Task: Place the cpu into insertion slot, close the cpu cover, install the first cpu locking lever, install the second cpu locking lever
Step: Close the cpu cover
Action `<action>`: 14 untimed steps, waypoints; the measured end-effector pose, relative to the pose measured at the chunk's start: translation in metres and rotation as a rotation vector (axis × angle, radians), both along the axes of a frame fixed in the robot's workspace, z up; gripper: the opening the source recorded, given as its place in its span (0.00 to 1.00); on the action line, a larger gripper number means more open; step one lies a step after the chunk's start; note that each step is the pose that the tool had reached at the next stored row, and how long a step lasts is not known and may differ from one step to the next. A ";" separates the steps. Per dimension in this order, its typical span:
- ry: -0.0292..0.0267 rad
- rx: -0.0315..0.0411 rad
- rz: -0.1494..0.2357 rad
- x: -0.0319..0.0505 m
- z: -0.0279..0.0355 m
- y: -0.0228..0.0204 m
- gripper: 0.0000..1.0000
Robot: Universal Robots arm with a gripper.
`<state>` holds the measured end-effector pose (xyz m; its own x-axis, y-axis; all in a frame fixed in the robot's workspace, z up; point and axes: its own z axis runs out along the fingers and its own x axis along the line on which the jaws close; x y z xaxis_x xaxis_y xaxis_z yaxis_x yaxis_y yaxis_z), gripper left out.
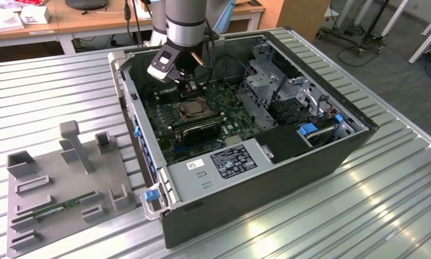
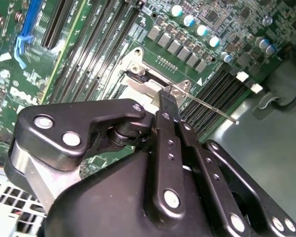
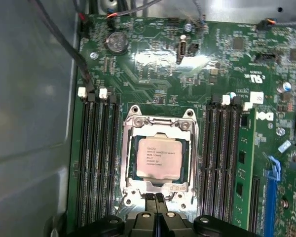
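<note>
Clearly, the first half of the job is done. In the exterior view the open computer case lies on the slatted table, near its far edge, and the arm reaches down into it. The gripper hangs low over the green board, just beside the cpu, which lies flat near the middle of the board. By the table's edge on the exterior view's left stands a grey holder with a memory stick in it, close beside the case.

In the second wrist view the fingertips are drawn together. Their tip is by the socket end of a thin locking lever at a corner of the insertion slot. They do not pinch the lever; whether they press on it cannot be told. The lever slants out over the long black memory slots, so it looks unlatched.

In the first wrist view the cpu sits square in the insertion slot. The cover lies flat around it, its cut-out framing the chip. The fingers meet at the slot's edge.

So the chip is placed and the cover is down. Judging by the loose lever, at least one lock is left to do. The other lever's state cannot be made out.
</note>
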<state>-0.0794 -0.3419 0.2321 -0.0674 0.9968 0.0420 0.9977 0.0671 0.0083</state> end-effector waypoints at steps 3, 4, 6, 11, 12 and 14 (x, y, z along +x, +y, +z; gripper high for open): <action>0.0001 -0.0001 0.048 0.0002 -0.0010 0.0000 0.11; 0.0001 -0.0001 0.065 0.0002 -0.0013 0.0000 0.11; 0.0001 -0.0001 0.102 0.0002 -0.0018 0.0000 0.11; 0.0001 -0.0001 0.193 0.0002 -0.0030 0.0000 0.11; 0.0002 -0.0002 0.211 0.0002 -0.0031 0.0000 0.11; 0.0001 -0.0002 0.241 0.0002 -0.0032 0.0000 0.11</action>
